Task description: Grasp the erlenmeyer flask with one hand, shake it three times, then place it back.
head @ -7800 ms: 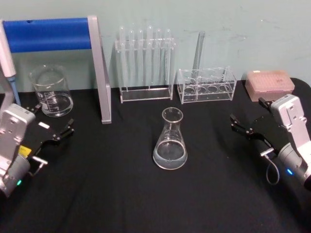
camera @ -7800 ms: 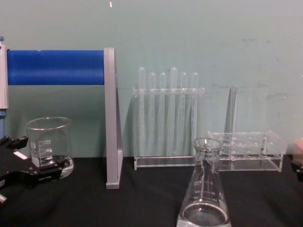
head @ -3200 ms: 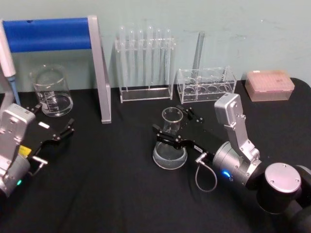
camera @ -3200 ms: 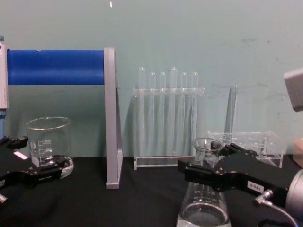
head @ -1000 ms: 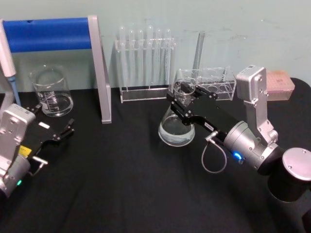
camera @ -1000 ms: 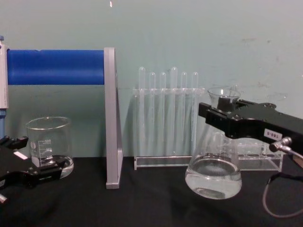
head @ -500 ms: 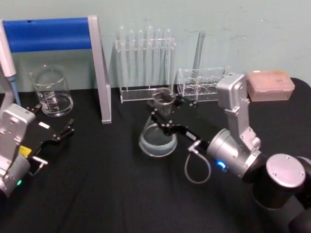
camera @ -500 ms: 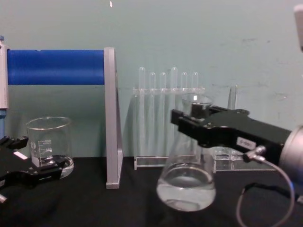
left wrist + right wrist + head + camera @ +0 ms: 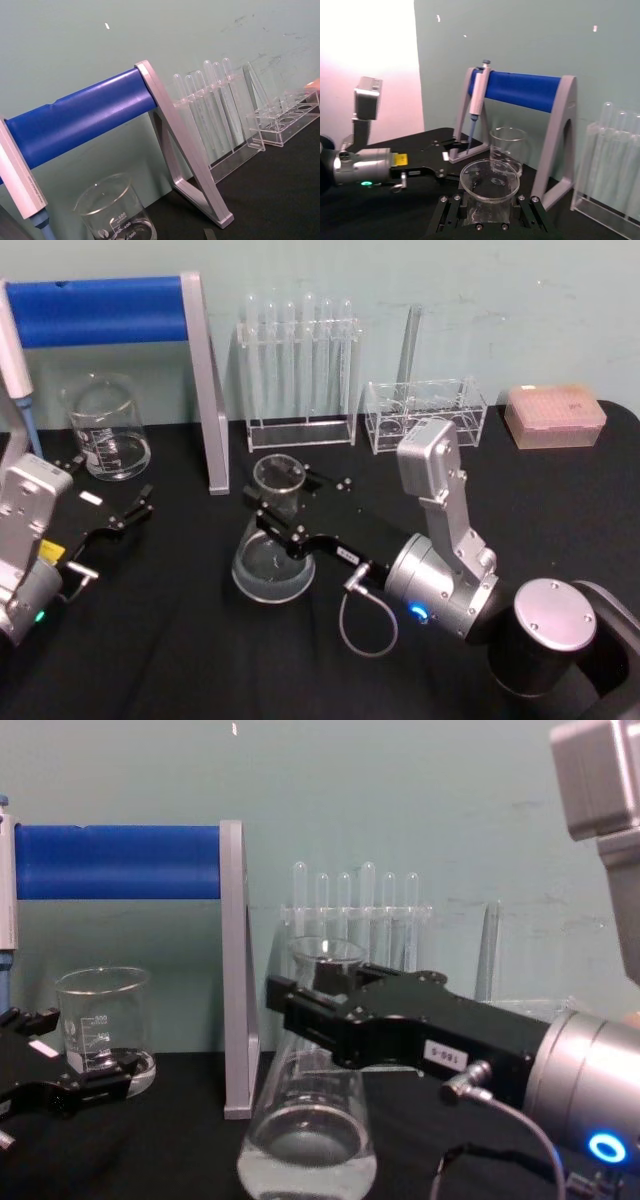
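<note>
1. The black blocky right pincer (image 9: pixel 275 512) is clenched round the neck of the clear glass conical flask (image 9: pixel 272 558), left of frame centre.
2. Shake in short strokes with the flask upright, so no water spills, and clear of the blue-barred grey stand (image 9: pixel 205 390).
3. The left pincer (image 9: pixel 110 485) lies spread at lower left.

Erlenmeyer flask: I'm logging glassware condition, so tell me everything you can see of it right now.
The erlenmeyer flask is clear glass: wide round base, conical body, narrow neck, flared open rim. A shallow layer of clear liquid lies in the base. It is roughly upright, in front of the test tube rack. The right tool is shut on its neck, a finger on each side. The base is clear of the black table.
</note>
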Robot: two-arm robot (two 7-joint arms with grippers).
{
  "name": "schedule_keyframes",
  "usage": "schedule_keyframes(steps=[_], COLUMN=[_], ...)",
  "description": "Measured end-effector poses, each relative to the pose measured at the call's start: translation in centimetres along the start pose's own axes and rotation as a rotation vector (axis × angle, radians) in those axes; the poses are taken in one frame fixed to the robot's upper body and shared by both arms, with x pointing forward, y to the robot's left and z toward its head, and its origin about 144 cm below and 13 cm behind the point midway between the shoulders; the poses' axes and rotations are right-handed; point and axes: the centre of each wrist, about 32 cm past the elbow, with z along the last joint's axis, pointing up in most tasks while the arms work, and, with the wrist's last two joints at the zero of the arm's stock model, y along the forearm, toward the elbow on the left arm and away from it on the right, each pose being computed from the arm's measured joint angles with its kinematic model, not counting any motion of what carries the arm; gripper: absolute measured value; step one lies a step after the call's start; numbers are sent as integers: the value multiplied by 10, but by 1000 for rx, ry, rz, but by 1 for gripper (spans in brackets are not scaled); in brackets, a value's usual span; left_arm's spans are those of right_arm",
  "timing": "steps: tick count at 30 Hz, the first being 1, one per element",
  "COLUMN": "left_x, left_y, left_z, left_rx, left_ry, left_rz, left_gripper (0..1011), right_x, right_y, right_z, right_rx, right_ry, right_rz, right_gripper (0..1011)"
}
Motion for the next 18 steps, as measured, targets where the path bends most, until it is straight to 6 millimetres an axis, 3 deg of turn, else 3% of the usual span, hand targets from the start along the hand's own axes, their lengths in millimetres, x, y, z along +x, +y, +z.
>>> schedule_keyframes(steps=[8, 18], left_x=[0, 0], left_y=[0, 0], left_z=[0, 0], left_rx=[0, 0], left_ry=[0, 0], left_rz=[0, 0], left_gripper=[1001, 1001], right_x=[-3, 16], right_y=[1, -4], right_z=[-1, -2], right_rx=[-1, -6], right_ry=[3, -28], right_rz=[10, -101], right_gripper=[449, 449])
